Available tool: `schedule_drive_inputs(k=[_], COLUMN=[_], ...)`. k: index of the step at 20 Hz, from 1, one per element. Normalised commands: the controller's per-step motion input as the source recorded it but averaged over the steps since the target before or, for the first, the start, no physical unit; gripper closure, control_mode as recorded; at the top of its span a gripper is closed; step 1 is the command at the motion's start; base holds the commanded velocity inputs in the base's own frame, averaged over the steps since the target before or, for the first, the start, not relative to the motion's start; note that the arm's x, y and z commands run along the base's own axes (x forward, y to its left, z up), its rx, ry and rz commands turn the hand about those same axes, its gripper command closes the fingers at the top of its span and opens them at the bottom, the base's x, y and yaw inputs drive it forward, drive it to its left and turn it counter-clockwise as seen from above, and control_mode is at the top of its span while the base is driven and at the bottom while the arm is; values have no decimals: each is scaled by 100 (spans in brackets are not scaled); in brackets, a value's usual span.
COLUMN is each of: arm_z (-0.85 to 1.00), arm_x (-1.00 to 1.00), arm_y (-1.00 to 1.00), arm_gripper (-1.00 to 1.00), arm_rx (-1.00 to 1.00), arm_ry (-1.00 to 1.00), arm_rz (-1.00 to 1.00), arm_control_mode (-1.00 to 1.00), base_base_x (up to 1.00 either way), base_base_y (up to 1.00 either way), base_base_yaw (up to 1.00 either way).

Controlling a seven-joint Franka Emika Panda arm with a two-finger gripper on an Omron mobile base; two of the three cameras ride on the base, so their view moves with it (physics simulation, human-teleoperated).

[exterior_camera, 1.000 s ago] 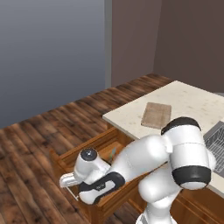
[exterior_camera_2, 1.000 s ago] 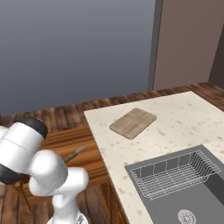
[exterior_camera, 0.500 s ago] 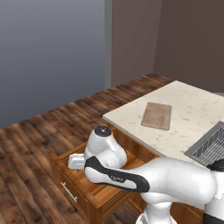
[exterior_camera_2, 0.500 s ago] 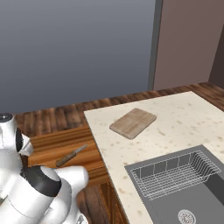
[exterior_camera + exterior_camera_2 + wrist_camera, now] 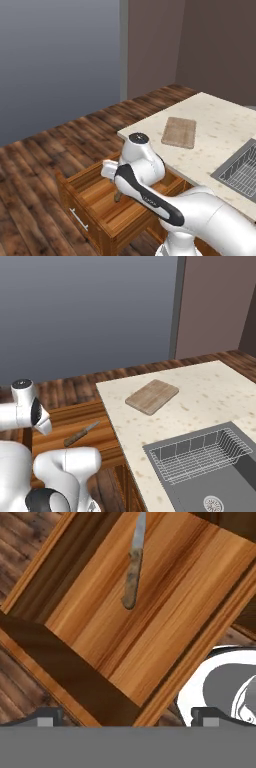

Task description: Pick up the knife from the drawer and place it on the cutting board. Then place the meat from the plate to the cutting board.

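Your tool (image 5: 125, 714) spread wide above the drawer (image 5: 165, 607), knife (image 5: 133, 569) loose inside, apparently unlabelled.

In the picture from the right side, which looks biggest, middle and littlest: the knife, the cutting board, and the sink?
Biggest to littlest in the right base view:
1. The sink, though it sits nearest the camera, which helps it look big.
2. The cutting board.
3. The knife, lying in the open drawer.
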Motion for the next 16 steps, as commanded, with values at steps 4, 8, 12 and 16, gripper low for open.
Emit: schedule_drive_inputs(k=[4, 8, 12, 16], arm_z=[-7, -4, -2, 0], arm_x=[2, 2, 8, 21], arm_y=[-40, -36, -47, -26], arm_gripper=[-100, -100, -100, -100], arm_rx=[-5, 0, 3, 0], arm_ry=[-3, 2, 5, 3], arm_rz=[-39, -21, 0, 11], arm_control_mode=[-100, -100, -100, -100], base_base_x=[0, 0, 0, 0], base_base_y=[0, 0, 0, 0], base_base_yaw=[0, 0, 0, 0])
